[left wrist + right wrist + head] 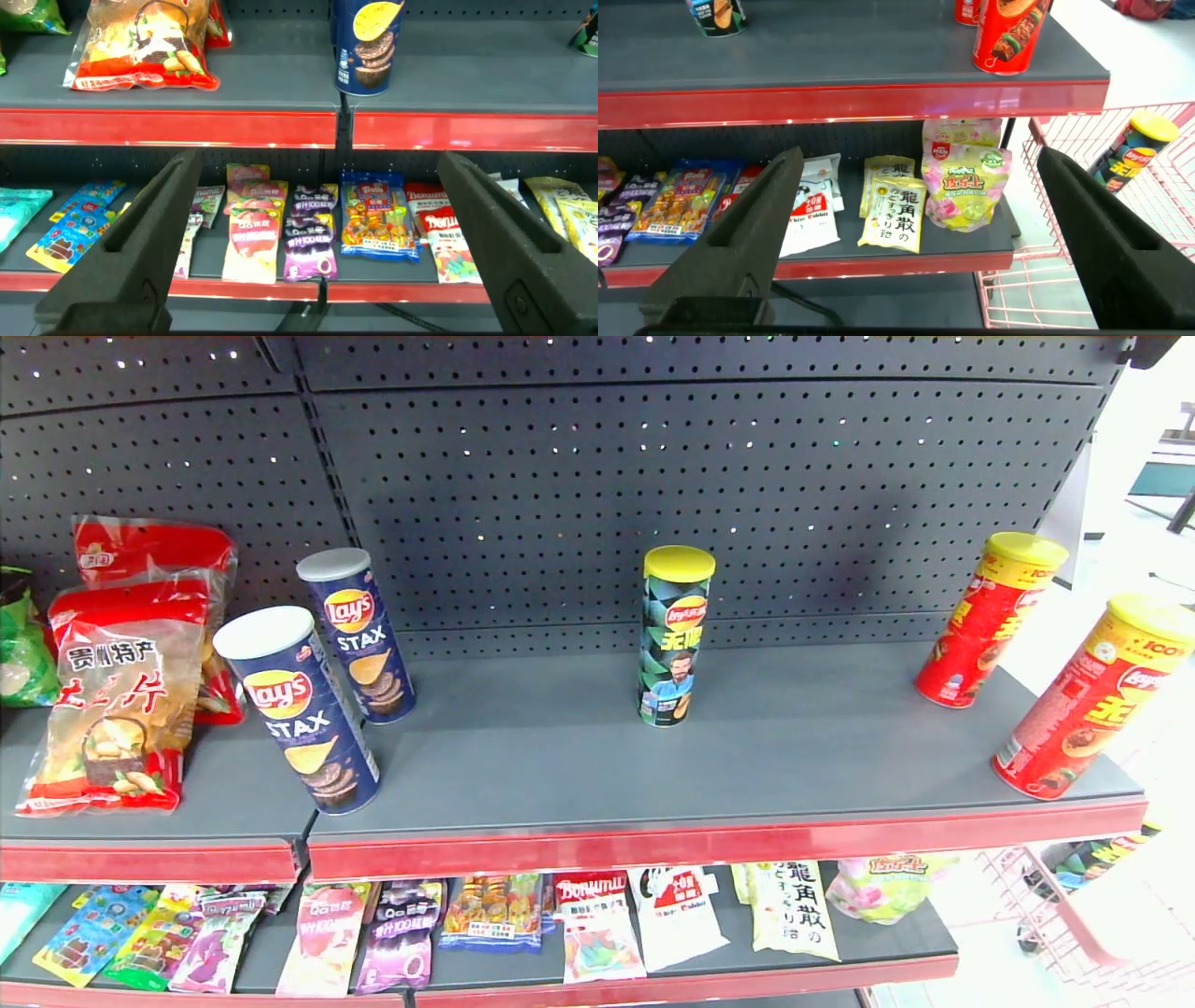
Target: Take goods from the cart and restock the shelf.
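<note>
Right gripper (920, 159) is spread wide and empty, facing the shelf (728, 845); the left gripper (318, 163) is likewise spread and empty. Off at four o'clock in the head view sits the pink cart (1046, 905), on the right arm's side, so that arm looks nearer. Inside leans a dark chip can (1134, 149) with a yellow lid, long axis tilted.

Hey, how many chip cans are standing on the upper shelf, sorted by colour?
Blue cans: 2
Green can: 1
Red cans: 2
Total: 5
</note>
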You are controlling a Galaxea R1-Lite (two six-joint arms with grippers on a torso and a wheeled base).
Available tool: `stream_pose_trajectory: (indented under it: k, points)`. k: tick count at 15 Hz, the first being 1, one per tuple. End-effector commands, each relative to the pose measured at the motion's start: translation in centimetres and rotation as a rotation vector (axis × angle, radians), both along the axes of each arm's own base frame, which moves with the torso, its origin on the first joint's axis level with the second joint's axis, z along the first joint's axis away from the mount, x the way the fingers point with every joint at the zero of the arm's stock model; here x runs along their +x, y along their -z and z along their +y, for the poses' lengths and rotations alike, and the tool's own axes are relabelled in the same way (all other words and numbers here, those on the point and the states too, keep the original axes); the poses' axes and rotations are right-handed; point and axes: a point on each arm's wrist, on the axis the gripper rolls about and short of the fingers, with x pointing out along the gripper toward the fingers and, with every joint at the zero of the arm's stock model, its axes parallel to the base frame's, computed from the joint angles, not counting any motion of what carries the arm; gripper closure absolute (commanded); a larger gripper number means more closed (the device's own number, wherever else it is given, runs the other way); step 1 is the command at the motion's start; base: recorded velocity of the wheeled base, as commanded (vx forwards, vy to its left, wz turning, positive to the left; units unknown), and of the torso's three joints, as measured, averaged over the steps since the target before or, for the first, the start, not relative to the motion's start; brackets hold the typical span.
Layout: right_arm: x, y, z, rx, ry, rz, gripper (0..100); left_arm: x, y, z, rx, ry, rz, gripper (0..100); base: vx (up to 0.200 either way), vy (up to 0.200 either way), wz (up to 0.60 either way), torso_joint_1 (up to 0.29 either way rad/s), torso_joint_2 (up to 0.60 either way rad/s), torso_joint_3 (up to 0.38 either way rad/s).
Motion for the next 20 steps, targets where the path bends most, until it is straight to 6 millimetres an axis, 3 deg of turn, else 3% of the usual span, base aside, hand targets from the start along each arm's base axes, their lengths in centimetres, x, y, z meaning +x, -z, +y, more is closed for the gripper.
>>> stream_pose_trajectory:
  k: [1,8,20]
  points:
    - [0.0,0.0,0.0,0.0,0.0,0.0,0,0.0,0.0,0.0,0.0,-0.001,-0.001,0,0.0,0.0,0.0,0.0,0.0,0.0]
    - [0.0,0.0,0.0,0.0,-0.002,0.0,0,0.0,0.0,0.0,0.0,0.001,-0.001,0,0.0,0.0,0.0,0.0,0.0,0.0]
    - [0.0,0.0,0.01,-0.002,-0.005,0.0,0,0.0,0.0,-0.01,0.001,0.002,-0.001,0,0.0,-0.2,0.0,0.003,0.0,0.004]
